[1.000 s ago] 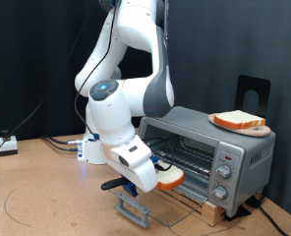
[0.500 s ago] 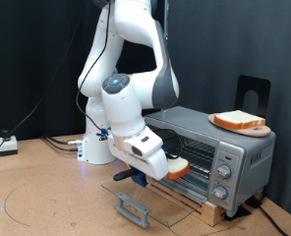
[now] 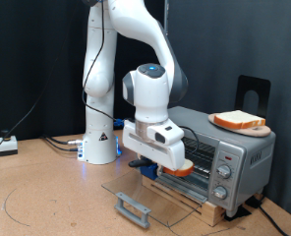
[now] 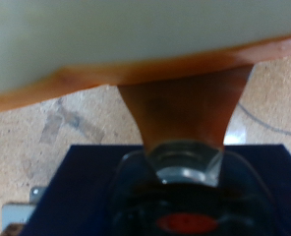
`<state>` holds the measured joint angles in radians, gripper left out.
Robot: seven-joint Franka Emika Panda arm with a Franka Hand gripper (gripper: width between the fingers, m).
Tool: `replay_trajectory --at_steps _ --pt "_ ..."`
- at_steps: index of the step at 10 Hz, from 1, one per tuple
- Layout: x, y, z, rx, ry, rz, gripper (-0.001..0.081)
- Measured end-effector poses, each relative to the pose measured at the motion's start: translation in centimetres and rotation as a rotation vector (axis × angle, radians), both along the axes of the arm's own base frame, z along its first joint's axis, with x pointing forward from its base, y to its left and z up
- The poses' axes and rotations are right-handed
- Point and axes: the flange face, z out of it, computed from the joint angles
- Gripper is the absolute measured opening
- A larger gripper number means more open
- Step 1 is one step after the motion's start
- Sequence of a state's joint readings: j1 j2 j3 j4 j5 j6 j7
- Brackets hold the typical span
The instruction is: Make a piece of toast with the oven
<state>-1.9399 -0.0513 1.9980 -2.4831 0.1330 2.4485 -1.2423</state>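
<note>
My gripper [image 3: 169, 163] is shut on the blue grip of a spatula that carries a slice of toast [image 3: 182, 168], pale with a tan-brown crust, and holds it flat just in front of the oven's open mouth. The silver-grey oven [image 3: 246, 147] stands at the exterior view's right. Its glass door [image 3: 150, 189] lies folded down, with the grey bar handle [image 3: 134, 208] at the front. In the wrist view the toast [image 4: 106, 34] fills the upper part, with its crust edge [image 4: 175, 88] below it. A second, alike slice [image 3: 238, 120] lies on a wooden plate on top of the oven.
The two knobs [image 3: 222, 173] are on the oven's front panel at the exterior view's right. A black stand [image 3: 252, 93] rises behind the oven. The robot's base [image 3: 99, 146] is behind the door. Cables and a small box [image 3: 6, 145] lie at the far left of the brown tabletop.
The arm has moved a little to the exterior view's right, keeping the toast at the oven's mouth.
</note>
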Motion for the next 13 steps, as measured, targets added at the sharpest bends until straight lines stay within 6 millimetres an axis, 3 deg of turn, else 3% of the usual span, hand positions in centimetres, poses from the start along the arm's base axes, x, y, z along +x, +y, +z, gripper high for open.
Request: replay_trajectory --at_steps 5,8,13 --pt "-1.0 4.5 1.9 0.019 -0.040 0.066 0.0396" --pt "-1.9 4.1 2.7 -0.010 -0.060 0.122 0.0396" --pt "-2.9 1.7 4.8 0.027 -0.098 0.147 0.0396"
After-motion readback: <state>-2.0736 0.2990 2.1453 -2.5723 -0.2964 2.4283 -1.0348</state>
